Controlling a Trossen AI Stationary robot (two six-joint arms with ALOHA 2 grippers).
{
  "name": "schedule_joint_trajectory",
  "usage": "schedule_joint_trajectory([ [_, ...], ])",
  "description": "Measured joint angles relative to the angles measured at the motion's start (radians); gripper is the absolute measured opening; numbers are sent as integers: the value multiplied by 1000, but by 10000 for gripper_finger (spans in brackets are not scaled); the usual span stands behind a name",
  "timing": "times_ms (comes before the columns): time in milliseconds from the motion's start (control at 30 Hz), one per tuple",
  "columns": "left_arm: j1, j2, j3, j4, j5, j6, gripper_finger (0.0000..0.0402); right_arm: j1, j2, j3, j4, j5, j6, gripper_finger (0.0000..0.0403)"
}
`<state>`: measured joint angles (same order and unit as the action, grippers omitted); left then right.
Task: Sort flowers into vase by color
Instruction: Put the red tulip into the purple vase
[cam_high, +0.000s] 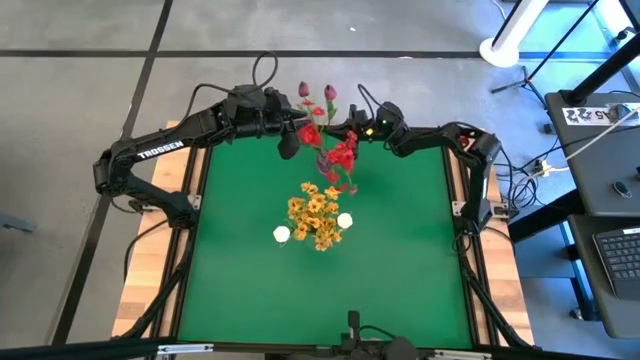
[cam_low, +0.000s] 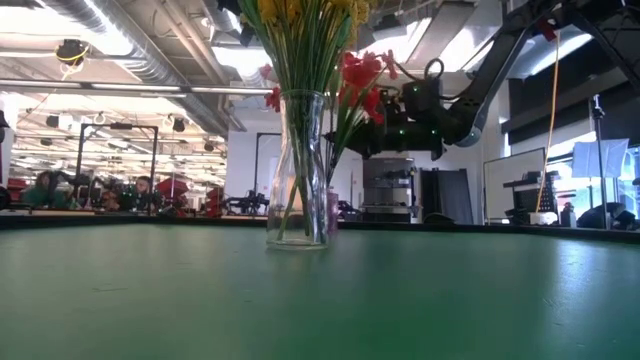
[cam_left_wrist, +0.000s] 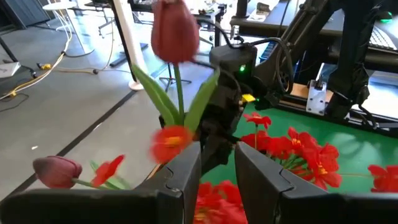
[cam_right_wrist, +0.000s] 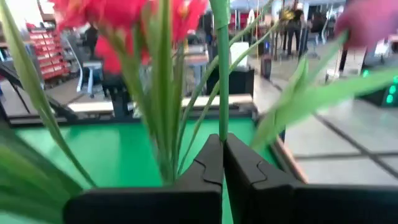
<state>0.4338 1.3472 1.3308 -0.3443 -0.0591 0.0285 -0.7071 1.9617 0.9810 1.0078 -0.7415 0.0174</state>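
Observation:
A clear glass vase (cam_low: 297, 170) stands mid-table, holding yellow flowers (cam_high: 315, 212) and two white buds (cam_high: 283, 235). Behind it rise red flowers (cam_high: 340, 155); their stems run down behind the vase. Two maroon tulips (cam_high: 305, 92) hover past the table's far edge. At that far edge my right gripper (cam_right_wrist: 222, 149) is shut on a green stem. My left gripper (cam_left_wrist: 217, 174) faces it closely, fingers a little apart. Red blossoms (cam_left_wrist: 211, 202) show low in the gap; whether the fingers touch them I cannot tell. My right gripper pinches one thin green stem (cam_right_wrist: 222, 121) between its two fingertips. The fingers lie level and across the stem, which stands upright and runs up out of the wrist view. Long green leaves (cam_right_wrist: 311, 99) spread beside it. The stem's lower end is hidden below the fingers.
The two arms meet close together above the far edge, with the right arm's wrist (cam_left_wrist: 233, 68) just in front of my left fingers. The green mat (cam_high: 330, 290) nearer the front holds nothing else. Tables, cables and a person (cam_low: 45, 190) show in the room beyond.

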Motion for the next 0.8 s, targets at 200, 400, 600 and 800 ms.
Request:
schedule_joint_trajectory([
  [200, 0, 0, 0, 0, 0, 0, 95, 0, 1, -1, -95, 0, -51, 0],
  [400, 0, 0, 0, 0, -2, 0, 95, 0, 1, -1, -105, -2, -53, 0],
  [600, 0, 0, 0, 0, -2, 0, 95, 0, 1, -1, -149, -2, -75, 0],
  [800, 0, 0, 0, 0, -2, 0, 95, 0, 1, -1, -209, -3, -89, 0],
])
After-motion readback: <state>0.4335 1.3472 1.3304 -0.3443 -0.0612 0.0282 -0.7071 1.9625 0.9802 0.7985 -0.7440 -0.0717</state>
